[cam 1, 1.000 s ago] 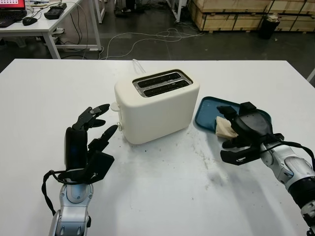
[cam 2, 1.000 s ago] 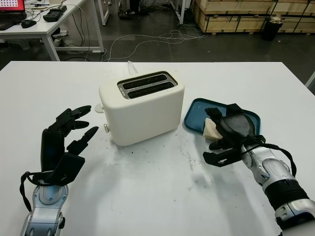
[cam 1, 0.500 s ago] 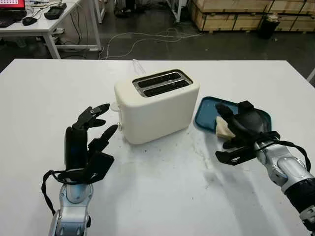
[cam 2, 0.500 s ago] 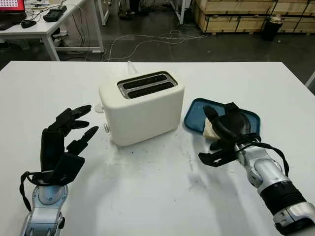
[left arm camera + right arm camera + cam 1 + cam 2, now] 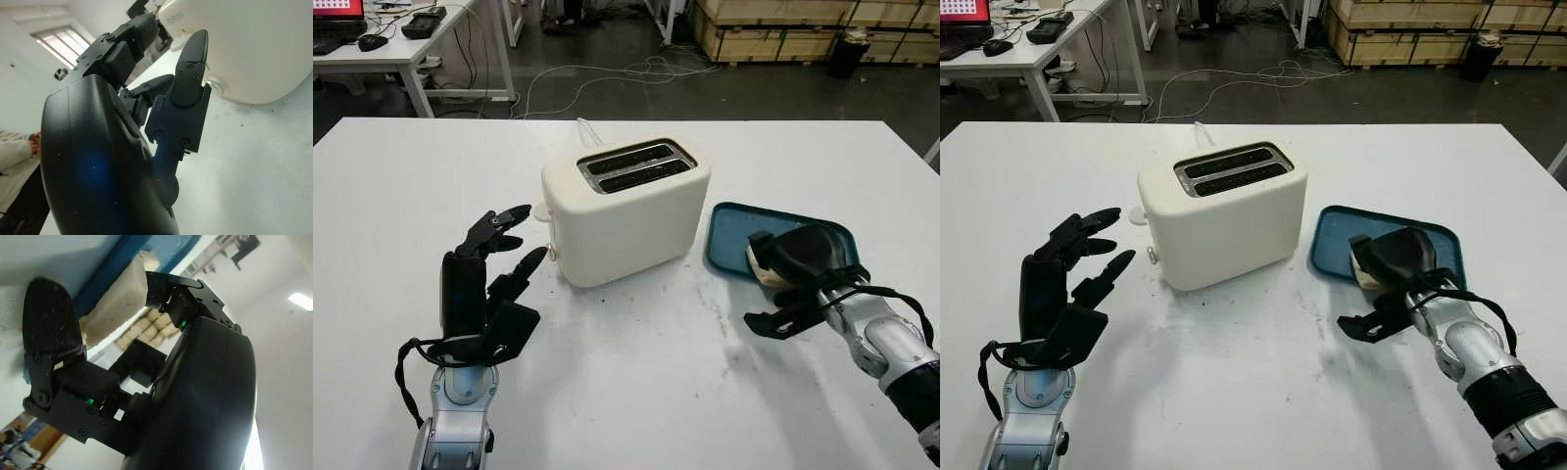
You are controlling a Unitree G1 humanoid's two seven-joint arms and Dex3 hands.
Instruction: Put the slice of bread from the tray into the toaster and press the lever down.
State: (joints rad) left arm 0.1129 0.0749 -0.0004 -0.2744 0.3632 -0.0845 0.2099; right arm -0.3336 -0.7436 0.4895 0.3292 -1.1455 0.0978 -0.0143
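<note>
The cream toaster (image 5: 625, 211) stands mid-table with both slots empty and its lever (image 5: 551, 253) on the end facing my left hand. The blue tray (image 5: 732, 227) lies to its right. A pale slice of bread (image 5: 761, 267) sits at the tray's near edge. My right hand (image 5: 795, 266) is down over it, fingers draped across the top. Its thumb (image 5: 771, 322) stays apart, low over the table. In the right wrist view the bread (image 5: 115, 306) lies between thumb and fingers, still on the tray. My left hand (image 5: 487, 279) is open, upright left of the toaster.
The white table (image 5: 626, 392) has faint smudges in front of the toaster. The toaster's cord (image 5: 585, 129) trails off the back edge. Beyond the table are a desk (image 5: 401, 44), floor cables and wooden crates.
My right hand has rolled palm-down and sunk onto the bread, covering most of it. The tray has slid slightly right. The left hand has not moved.
</note>
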